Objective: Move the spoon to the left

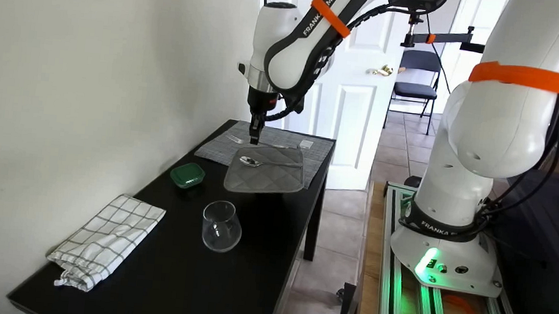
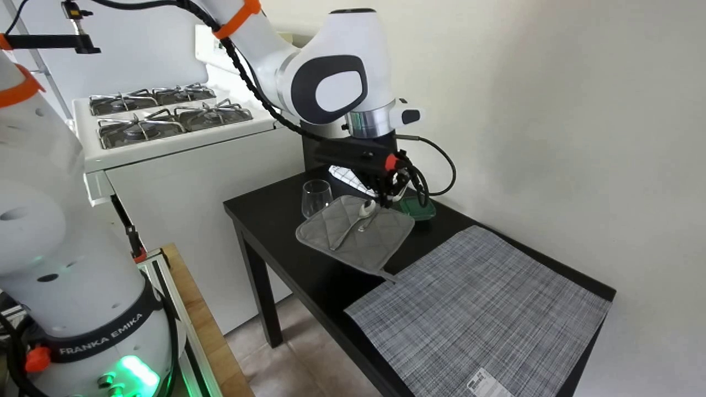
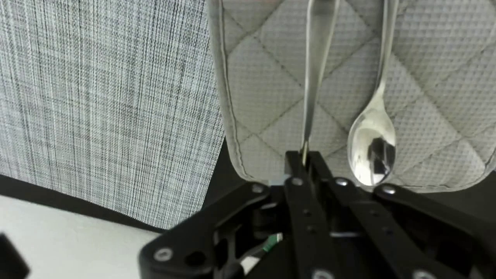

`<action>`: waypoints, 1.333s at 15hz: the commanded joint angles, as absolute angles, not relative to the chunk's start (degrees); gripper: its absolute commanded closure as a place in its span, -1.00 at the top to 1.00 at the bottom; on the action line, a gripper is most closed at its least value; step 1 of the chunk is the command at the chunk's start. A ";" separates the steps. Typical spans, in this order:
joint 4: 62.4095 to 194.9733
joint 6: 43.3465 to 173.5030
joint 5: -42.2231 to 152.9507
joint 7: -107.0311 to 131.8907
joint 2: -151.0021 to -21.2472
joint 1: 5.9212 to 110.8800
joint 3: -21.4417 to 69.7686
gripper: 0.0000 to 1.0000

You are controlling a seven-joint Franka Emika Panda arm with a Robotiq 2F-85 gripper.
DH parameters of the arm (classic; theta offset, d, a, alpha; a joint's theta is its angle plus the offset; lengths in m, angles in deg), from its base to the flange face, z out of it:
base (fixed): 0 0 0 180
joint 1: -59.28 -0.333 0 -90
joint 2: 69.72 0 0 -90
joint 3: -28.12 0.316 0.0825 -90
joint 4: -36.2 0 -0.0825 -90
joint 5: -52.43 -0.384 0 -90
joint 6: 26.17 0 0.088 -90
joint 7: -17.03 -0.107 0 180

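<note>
The spoon (image 3: 372,143) lies on a grey quilted pad (image 3: 267,81) in the wrist view. The spoon shows in both exterior views (image 1: 250,162) (image 2: 367,208), with its handle across the pad. My gripper (image 3: 305,159) is shut on a second slender silvery utensil (image 3: 318,50), beside the spoon. Its far end looks like fork tines (image 1: 234,138) in an exterior view; that end is hidden in the wrist view. The gripper points down (image 1: 254,141) and holds this fork over the pad, apart from the spoon. I cannot tell its exact height.
A grey woven mat (image 2: 480,309) lies next to the pad. The pad seems raised off the black table; its support is hidden. A clear glass (image 1: 221,227), a green-lidded container (image 1: 187,175) and a checked towel (image 1: 107,238) stand nearby. A wall runs along the back edge.
</note>
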State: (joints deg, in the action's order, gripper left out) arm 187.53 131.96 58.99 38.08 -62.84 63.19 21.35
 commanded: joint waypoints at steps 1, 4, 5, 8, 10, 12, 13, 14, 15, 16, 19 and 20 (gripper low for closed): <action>188.08 129.92 58.71 38.51 -59.33 62.56 21.74 -0.96; 188.56 128.49 57.38 38.76 -57.35 61.31 22.14 -0.96; 188.69 127.73 57.27 38.41 -56.69 60.89 22.44 -0.96; 189.09 124.49 57.11 37.53 -54.64 59.42 23.50 -0.96; 189.28 122.09 56.97 37.08 -53.50 58.52 24.20 -0.96; 189.63 120.19 56.80 36.58 -52.67 57.73 24.88 -0.96; 189.97 119.45 56.40 36.61 -52.26 57.21 25.08 -0.96; 190.25 118.81 56.13 36.56 -51.89 56.83 25.33 -0.96; 190.51 118.14 55.83 36.60 -51.57 56.50 25.52 -0.96; 191.05 117.89 55.58 36.79 -51.32 56.20 25.59 -0.96; 192.84 118.32 55.40 37.47 -50.86 55.83 25.32 -0.96; 193.43 118.92 54.86 38.20 -50.85 55.55 24.96 -0.96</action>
State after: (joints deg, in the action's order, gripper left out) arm 190.60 118.97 56.38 37.27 -53.03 56.34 25.44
